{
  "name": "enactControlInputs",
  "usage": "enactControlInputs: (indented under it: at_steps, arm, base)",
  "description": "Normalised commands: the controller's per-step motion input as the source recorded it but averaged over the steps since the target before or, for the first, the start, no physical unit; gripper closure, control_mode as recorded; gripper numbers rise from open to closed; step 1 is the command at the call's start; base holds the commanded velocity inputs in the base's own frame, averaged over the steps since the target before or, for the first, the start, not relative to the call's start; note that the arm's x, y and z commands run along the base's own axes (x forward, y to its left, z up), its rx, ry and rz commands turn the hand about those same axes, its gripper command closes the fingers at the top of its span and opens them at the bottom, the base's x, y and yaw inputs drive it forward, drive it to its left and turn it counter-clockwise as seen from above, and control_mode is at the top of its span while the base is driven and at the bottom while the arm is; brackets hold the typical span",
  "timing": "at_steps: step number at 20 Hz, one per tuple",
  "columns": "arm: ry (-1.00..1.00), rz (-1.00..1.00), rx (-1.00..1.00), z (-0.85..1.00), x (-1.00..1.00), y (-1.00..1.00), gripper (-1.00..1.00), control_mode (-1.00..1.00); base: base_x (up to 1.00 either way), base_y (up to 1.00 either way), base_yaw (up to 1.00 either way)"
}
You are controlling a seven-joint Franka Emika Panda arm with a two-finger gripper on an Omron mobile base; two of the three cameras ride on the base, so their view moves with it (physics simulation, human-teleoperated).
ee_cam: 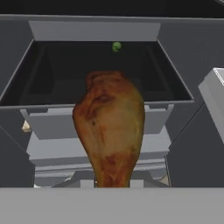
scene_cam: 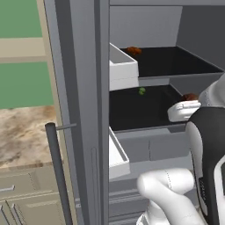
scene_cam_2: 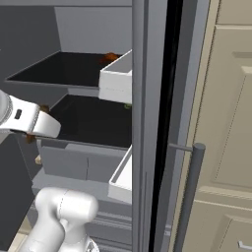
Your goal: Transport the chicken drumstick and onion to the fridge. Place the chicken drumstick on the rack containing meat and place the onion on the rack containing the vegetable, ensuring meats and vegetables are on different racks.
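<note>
My gripper (scene_cam: pixel 188 102) is shut on the chicken drumstick (ee_cam: pixel 109 131), a brown-orange piece that hangs thick end up in the hand view. It hovers at the front right of the open fridge (scene_cam: pixel 79 110), level with the lower black rack (scene_cam: pixel 140 110). On that rack, far back, lies the tiny green vegetable (scene_cam: pixel 142 91) (ee_cam: pixel 116 46). The upper black rack (scene_cam: pixel 184 61) carries a brown-orange meat piece (scene_cam: pixel 134 51) (scene_cam_2: pixel 110 57) at its back left. The onion is out of view.
White door bins (scene_cam: pixel 123 66) (scene_cam_2: pixel 120 179) jut from the open fridge door beside the racks. A grey drawer front (scene_cam: pixel 149 147) sits under the lower rack. The door's dark bar handle (scene_cam_2: pixel 192 197) stands near beige cabinets (scene_cam_2: pixel 231 123).
</note>
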Motion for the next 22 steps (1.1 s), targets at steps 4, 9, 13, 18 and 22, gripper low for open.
enactControlInputs:
  at_steps: [4,9,13,18,22]
  arm:
    - [-0.09,0.0,0.0,0.51,0.0,0.0,1.0,-1.0]
    - [-0.24,0.0,0.0,0.53,0.02,-0.03,1.0,-1.0]
    - [-0.16,0.0,0.0,0.31,0.28,-0.06,1.0,-1.0]
    - [-0.13,0.05,0.0,0.2,0.43,-0.04,1.0,-1.0]
    - [-0.12,0.04,-0.01,0.12,0.7,0.0,1.0,-1.0]
  base:
    - [0.0,0.0,0.0]
    - [0.0,0.0,0.0]
    - [0.0,0.0,0.0]
    - [0.0,0.0,0.0]
    - [0.0,0.0,0.0]
